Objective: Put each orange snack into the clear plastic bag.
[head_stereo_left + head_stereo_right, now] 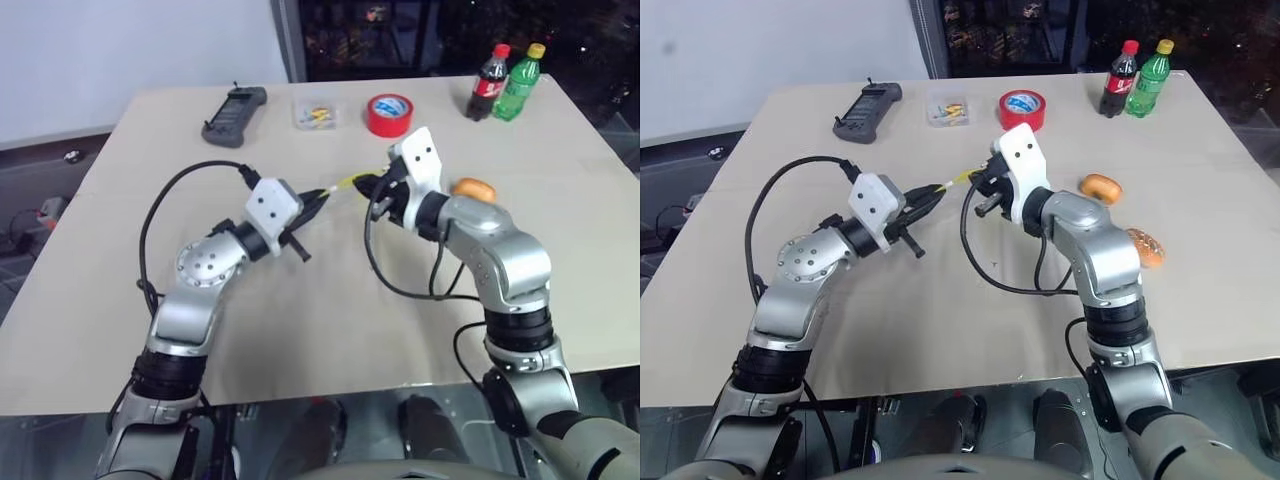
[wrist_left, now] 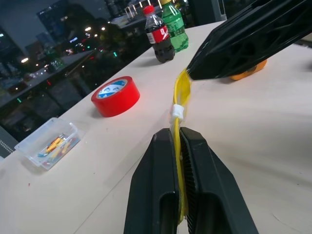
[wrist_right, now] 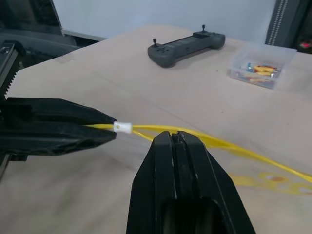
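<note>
- The tan table [image 1: 940,330] carries the work; above its middle both arms reach in level from either side, their tips nearly meeting.
- The clear plastic bag [image 3: 253,170] hangs between them by its yellow seal strip [image 2: 181,92], whose long axis runs from one claw to the other.
- The left gripper [image 2: 178,141] is pressed together on one end of the strip, beside the white slider [image 2: 178,111].
- The right gripper [image 3: 176,137] is shut on nothing at the strip further along, so the mouth is not yet ready to be pulled apart.
- The smooth orange snack [image 1: 1100,187] lies on the table just beyond the right forearm, and the speckled snack [image 1: 1145,246] just outboard of that arm; the right arm is nearer to both.
</note>
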`<state>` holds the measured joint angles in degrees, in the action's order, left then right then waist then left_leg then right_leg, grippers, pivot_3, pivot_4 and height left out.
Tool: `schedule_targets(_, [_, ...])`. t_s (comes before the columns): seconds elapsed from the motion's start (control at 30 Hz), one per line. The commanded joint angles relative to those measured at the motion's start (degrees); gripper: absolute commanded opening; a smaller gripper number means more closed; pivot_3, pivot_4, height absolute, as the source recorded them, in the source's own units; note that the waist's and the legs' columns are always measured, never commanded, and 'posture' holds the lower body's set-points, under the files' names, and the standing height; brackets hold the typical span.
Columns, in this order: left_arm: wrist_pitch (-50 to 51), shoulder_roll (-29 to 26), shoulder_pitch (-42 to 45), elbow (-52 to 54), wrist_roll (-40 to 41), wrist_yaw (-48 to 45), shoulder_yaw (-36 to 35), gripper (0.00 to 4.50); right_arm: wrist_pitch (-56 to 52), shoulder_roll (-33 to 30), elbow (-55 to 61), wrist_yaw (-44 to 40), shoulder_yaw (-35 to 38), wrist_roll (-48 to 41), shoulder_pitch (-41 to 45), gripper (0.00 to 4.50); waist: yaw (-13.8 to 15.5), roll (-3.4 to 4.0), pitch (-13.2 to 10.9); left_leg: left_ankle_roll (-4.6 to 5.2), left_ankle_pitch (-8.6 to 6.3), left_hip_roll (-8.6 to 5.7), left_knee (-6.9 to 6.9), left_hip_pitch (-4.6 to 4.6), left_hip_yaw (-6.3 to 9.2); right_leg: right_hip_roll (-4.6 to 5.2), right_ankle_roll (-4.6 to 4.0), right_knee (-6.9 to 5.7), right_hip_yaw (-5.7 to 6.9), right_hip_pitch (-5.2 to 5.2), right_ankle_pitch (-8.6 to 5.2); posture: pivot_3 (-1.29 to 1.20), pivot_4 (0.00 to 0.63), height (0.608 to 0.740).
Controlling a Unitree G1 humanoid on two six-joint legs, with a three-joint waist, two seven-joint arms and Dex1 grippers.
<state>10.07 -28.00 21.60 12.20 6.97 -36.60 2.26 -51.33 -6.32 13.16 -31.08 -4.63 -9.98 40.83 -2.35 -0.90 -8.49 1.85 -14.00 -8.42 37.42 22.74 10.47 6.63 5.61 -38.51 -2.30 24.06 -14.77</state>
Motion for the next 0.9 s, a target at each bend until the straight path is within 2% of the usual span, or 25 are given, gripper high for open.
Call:
schedule_targets(0.03, [-1.45,-0.31,-0.3,1.74,0.18,0.09,-0.66,0.0,0.61,0.34,0.31,0.6,-0.88,-1.78,1.62,0.06,0.0,0.0,0.0,0.0,0.0,0.0,0.0,0.0,0.0,0.0,0.0,0.0,0.0,0.0,0.0,0.0,0.15,0.74])
schedule_targets(0.37, [-4.21,-0.5,-1.94,2.68,-0.36,-0.64,0.4,0.0,2.79,-0.14,-3.89,2.63,-4.35,-0.83,0.51,0.06,-0.02,0.01,0.0,0.0,0.0,0.0,0.0,0.0,0.0,0.0,0.0,0.0,0.0,0.01,0.0,0.0,0.15,0.74])
schedule_targets(0.47, [-5.37,-0.93,-2.6,2.66,-0.62,-1.39,0.8,0.0,1.79,2.36,-5.63,5.57,-1.55,-2.27,0.72,0.06,-0.03,0.01,0.0,0.0,0.0,0.0,-0.01,0.0,0.0,0.0,0.0,0.0,-0.01,0.01,0.0,0.0,0.15,0.74])
schedule_targets(0.6, [-6.57,-1.55,-4.09,2.91,0.25,-3.17,0.88,0.0,3.06,7.13,-13.36,13.68,5.54,-2.88,2.01,0.06,-0.09,0.03,0.0,0.0,0.0,0.02,-0.03,-0.04,-0.01,-0.03,-0.01,-0.01,-0.02,0.01,0.0,0.0,0.15,0.74])
schedule_targets(0.77, [-7.36,-2.22,-5.68,2.69,1.67,-5.03,0.01,0.0,13.47,2.77,-19.18,15.68,-0.65,5.5,0.95,0.06,-0.03,0.07,-0.02,0.0,0.0,-0.03,-0.03,-0.03,-0.04,0.01,-0.01,0.0,-0.03,0.01,0.01,0.0,0.15,0.74])
schedule_targets(0.9, [-8.09,-2.95,-6.9,1.95,3.21,-6.76,-1.02,0.0,20.59,0.81,-19.69,13.88,-4.01,7.91,0.16,0.06,-0.33,0.09,-0.03,0.0,0.0,0.01,-0.06,-0.02,-0.08,-0.02,-0.01,-0.02,-0.07,0.08,0.01,0.0,0.15,0.74])
